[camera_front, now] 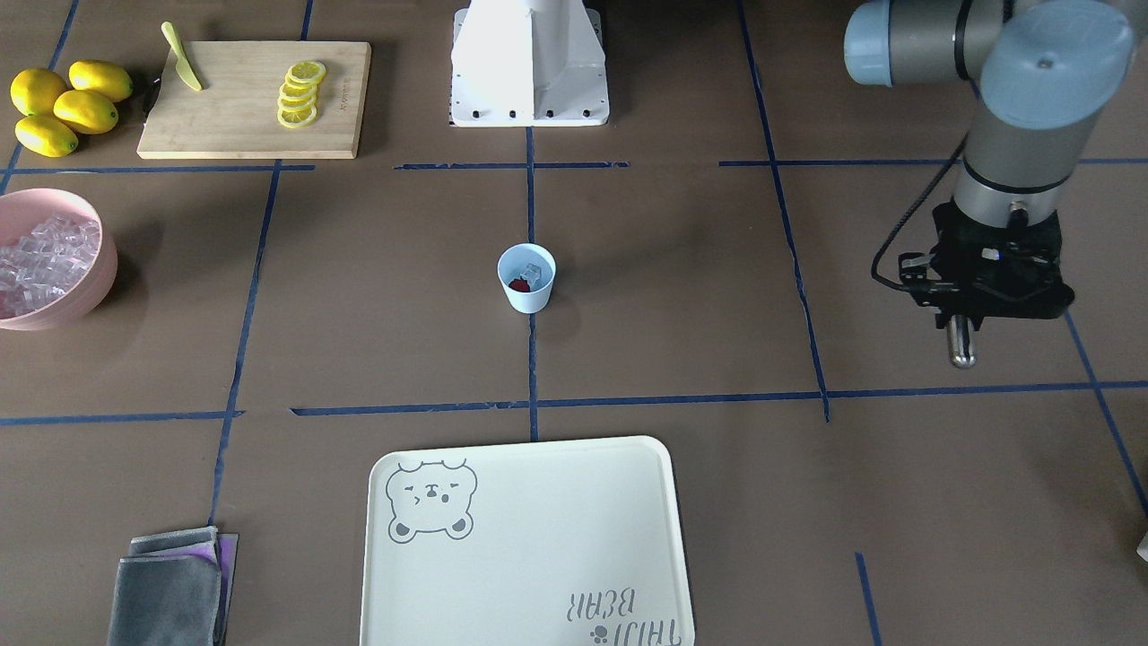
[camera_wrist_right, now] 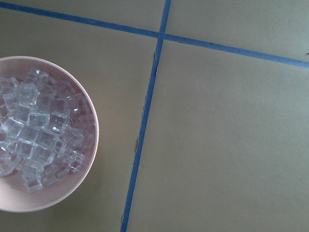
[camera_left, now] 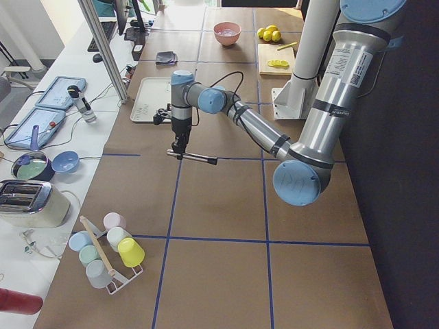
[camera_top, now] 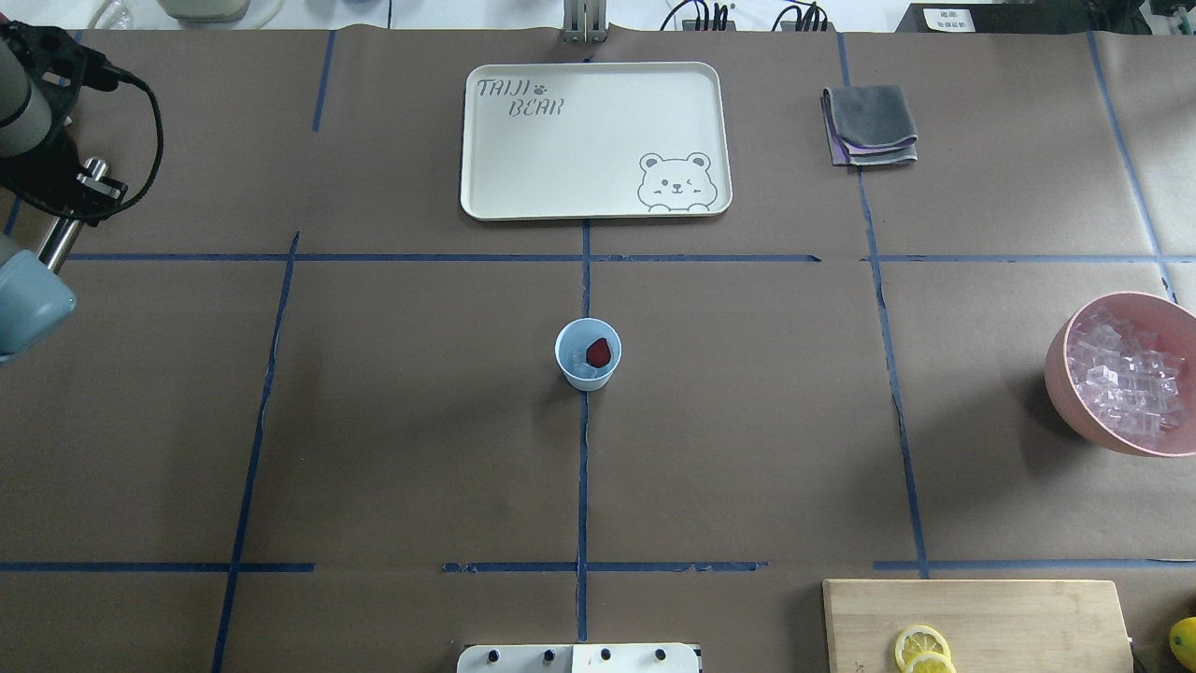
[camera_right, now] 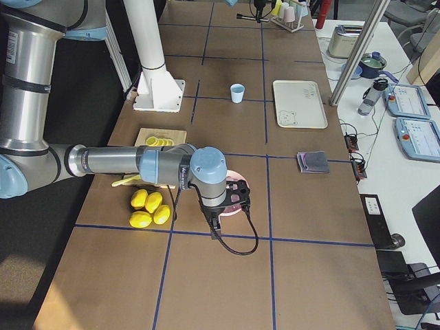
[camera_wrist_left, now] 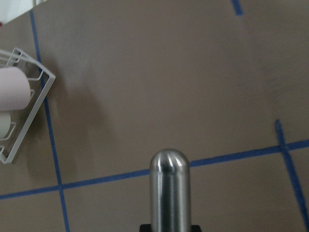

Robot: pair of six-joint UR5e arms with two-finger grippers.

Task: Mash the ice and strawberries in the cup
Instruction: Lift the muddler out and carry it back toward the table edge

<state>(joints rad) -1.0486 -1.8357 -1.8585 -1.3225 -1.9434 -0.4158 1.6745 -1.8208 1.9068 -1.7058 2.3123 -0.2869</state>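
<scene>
The light blue cup [camera_front: 526, 278] [camera_top: 588, 353] stands upright at the table's centre, small and far in the right-side view [camera_right: 237, 92]. Inside it lie a dark red strawberry [camera_front: 518, 285] [camera_top: 599, 352] and clear ice [camera_front: 535, 272] [camera_top: 584, 371]. Far from the cup, on the robot's left side, my left gripper [camera_front: 961, 314] [camera_top: 79, 201] [camera_left: 180, 147] is shut on a metal pestle [camera_front: 961, 345] [camera_wrist_left: 169, 188] and hangs above bare table. My right gripper [camera_right: 237, 196] hovers by the pink bowl; I cannot tell whether it is open or shut.
A pink bowl [camera_front: 106, 260] [camera_top: 1060, 374] [camera_wrist_right: 91, 145] full of ice cubes sits on the robot's right. Near it are a cutting board [camera_front: 251, 126] with lemon slices and a knife, and whole lemons [camera_front: 67, 108]. A white tray [camera_front: 529, 538], a folded cloth [camera_front: 170, 588] and a cup rack [camera_left: 110, 253] are also there.
</scene>
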